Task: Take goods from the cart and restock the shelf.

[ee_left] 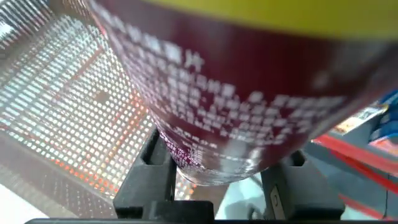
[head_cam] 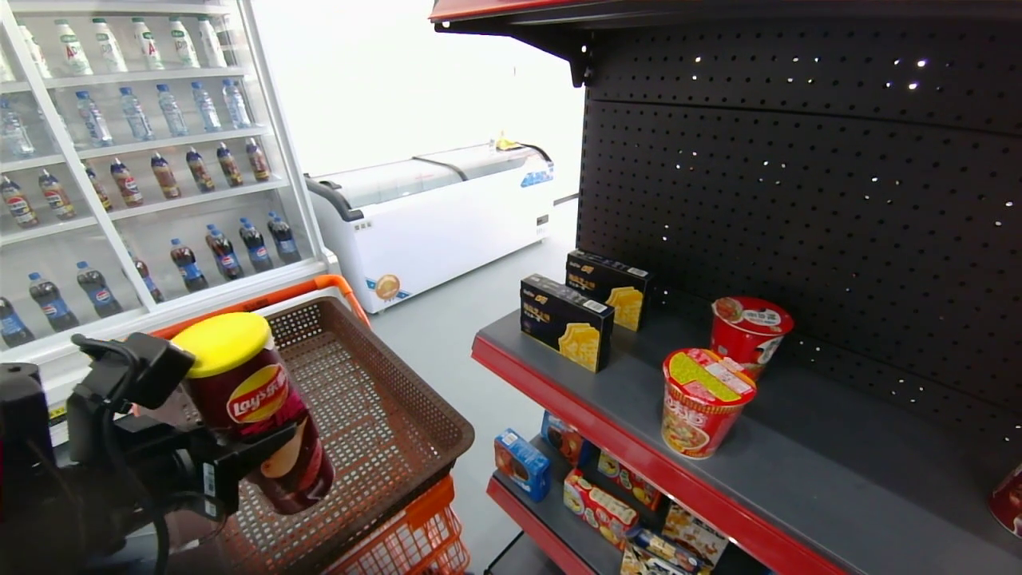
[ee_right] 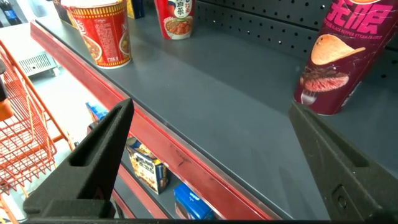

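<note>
My left gripper (head_cam: 214, 425) is shut on a maroon chips can (head_cam: 255, 407) with a yellow lid, held tilted above the brown basket (head_cam: 383, 415) of the orange cart. In the left wrist view the can (ee_left: 224, 106) sits between the two black fingers (ee_left: 149, 180). The grey shelf deck (head_cam: 798, 463) lies to the right. My right gripper (ee_right: 214, 177) is open over the shelf deck (ee_right: 217, 93), nothing between its fingers. A second maroon chips can (ee_right: 339, 56) stands upright on the deck just beyond it.
Two black boxes (head_cam: 567, 319) and two red cup noodles (head_cam: 703, 399) stand on the deck, with bare deck between them and the far-right can (head_cam: 1008, 499). Lower shelves hold packaged goods (head_cam: 599, 499). A drinks fridge (head_cam: 144, 160) and chest freezer (head_cam: 439, 216) stand behind.
</note>
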You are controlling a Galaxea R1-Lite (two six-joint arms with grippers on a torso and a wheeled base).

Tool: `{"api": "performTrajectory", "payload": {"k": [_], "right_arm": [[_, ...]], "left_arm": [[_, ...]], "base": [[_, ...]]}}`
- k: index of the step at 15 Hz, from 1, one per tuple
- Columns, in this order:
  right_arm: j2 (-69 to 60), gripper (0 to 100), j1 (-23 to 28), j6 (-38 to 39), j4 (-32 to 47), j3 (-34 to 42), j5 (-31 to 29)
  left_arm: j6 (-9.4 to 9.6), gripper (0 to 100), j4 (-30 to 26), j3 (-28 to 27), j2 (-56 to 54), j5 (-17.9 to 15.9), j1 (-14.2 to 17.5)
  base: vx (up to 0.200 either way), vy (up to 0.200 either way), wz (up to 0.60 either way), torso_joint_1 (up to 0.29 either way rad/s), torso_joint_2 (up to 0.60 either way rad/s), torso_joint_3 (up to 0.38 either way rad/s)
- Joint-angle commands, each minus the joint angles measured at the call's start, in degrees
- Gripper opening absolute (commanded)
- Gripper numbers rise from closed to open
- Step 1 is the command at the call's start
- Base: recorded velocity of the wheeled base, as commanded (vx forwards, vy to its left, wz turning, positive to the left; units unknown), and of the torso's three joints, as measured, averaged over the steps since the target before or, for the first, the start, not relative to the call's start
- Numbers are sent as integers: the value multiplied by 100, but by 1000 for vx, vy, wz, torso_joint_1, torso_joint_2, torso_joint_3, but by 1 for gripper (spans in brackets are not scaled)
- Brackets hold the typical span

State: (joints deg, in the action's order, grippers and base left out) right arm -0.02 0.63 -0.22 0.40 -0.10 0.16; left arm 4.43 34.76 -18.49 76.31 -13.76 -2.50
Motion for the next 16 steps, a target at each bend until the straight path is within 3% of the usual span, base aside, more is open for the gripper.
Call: {"api": "performTrajectory", "payload": {"k": [1, 5, 9, 11, 16], "right_arm": [[2, 100, -2, -4, 4, 1, 2], [2, 100, -2, -4, 4, 1, 2], [2, 100, -2, -4, 4, 1, 2], [2, 100, -2, -4, 4, 1, 2], [2, 100, -2, -4, 4, 1, 2]], "left_arm": [[-73, 0, -162, 4, -829, -4, -31], [-73, 0, -215, 197, -1444, -56, -172], [-109, 0, -874, 127, -1980, -4, -110], [-126, 0, -1384, 100, -2411, 190, -84], [-135, 0, -1603, 135, -2701, 278, -102]], "base": [[0, 0, 0, 0, 0, 0], [0, 0, 0, 0, 0, 0], [0, 0, 0, 0, 0, 0], [0, 0, 0, 0, 0, 0], [0, 0, 0, 0, 0, 0]]}}
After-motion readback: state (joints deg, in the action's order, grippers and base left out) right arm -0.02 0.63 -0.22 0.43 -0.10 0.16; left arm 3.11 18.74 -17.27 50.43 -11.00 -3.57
